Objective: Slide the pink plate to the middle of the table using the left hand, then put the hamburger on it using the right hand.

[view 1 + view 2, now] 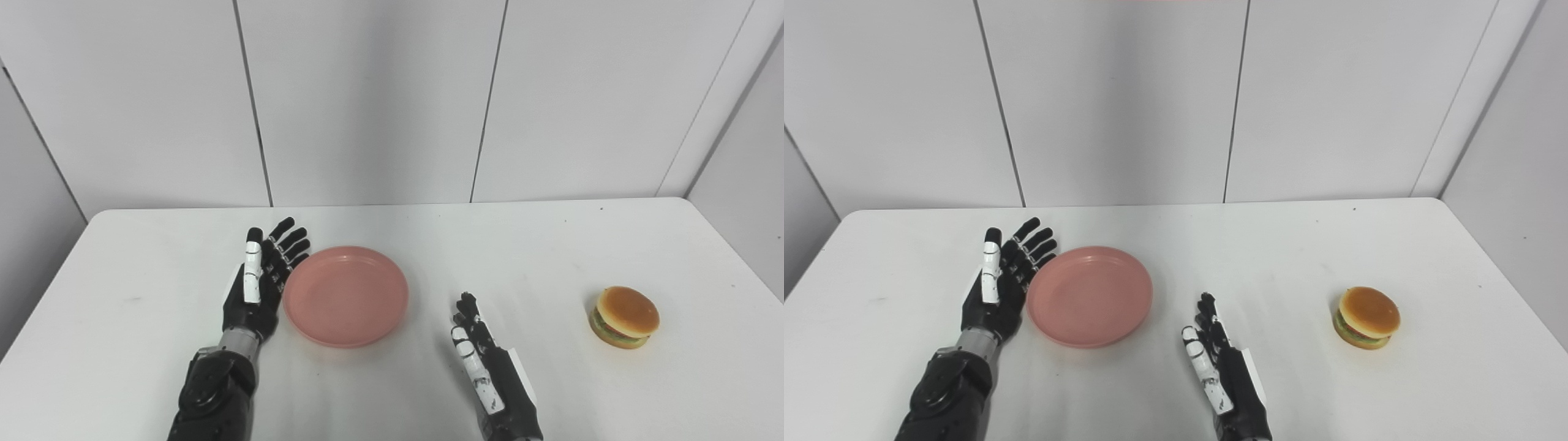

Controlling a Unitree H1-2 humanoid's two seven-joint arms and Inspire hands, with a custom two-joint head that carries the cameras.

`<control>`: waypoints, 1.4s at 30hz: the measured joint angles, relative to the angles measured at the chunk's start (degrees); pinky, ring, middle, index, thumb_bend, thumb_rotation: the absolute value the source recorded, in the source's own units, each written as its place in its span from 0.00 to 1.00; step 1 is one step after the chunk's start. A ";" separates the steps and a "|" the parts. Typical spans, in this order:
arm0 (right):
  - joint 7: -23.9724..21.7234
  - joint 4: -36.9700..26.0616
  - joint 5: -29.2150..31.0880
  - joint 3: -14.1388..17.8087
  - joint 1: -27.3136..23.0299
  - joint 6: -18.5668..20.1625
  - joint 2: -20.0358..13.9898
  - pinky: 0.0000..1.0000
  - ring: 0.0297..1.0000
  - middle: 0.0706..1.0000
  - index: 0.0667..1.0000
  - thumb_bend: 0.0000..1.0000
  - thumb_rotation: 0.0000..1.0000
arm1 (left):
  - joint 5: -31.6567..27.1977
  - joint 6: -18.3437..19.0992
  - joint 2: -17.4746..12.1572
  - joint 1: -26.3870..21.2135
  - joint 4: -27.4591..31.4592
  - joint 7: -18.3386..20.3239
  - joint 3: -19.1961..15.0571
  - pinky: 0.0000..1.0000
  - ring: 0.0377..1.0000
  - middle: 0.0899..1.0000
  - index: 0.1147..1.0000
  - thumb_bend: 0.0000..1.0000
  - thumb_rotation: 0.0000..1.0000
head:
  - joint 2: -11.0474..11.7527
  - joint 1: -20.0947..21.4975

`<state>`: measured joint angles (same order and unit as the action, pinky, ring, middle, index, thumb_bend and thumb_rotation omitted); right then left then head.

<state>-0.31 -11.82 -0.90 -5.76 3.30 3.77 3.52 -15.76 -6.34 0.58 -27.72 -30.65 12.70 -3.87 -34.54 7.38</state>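
Nearest my cameras, the right hand rests released on the white table, fingers straight, holding nothing. My left hand stands edge-on, fingers spread, against the left rim of the plate near mid-table. Far right sits the hamburger, untouched. I read no writing anywhere.
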 measured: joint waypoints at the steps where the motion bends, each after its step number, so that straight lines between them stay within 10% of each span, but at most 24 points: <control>1: 0.19 -0.46 -0.25 0.20 -0.02 0.11 0.00 1.00 1.00 1.00 1.00 0.57 0.82 | 0.04 0.43 0.28 0.65 1.26 0.00 0.32 0.86 0.86 0.84 0.84 0.77 1.00 | -0.52 -0.26; 13: 0.74 -1.32 0.23 2.87 -1.06 0.12 -0.15 1.00 1.00 1.00 1.00 0.52 0.82 | 2.32 3.73 2.53 6.54 10.13 -0.72 3.53 0.88 0.89 0.86 0.86 0.75 1.00 | -1.85 -0.88; 42: 1.91 -1.27 -0.14 4.29 -1.65 -0.04 -0.28 1.00 1.00 1.00 1.00 0.58 0.83 | 4.94 2.21 4.13 8.25 11.25 -1.08 6.64 0.94 0.92 0.90 0.88 0.78 1.00 | -1.23 0.44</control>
<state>1.60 -13.09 -1.03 -1.47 1.65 3.73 3.25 -10.82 -4.13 4.72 -19.47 -19.40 11.62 2.77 -35.77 7.82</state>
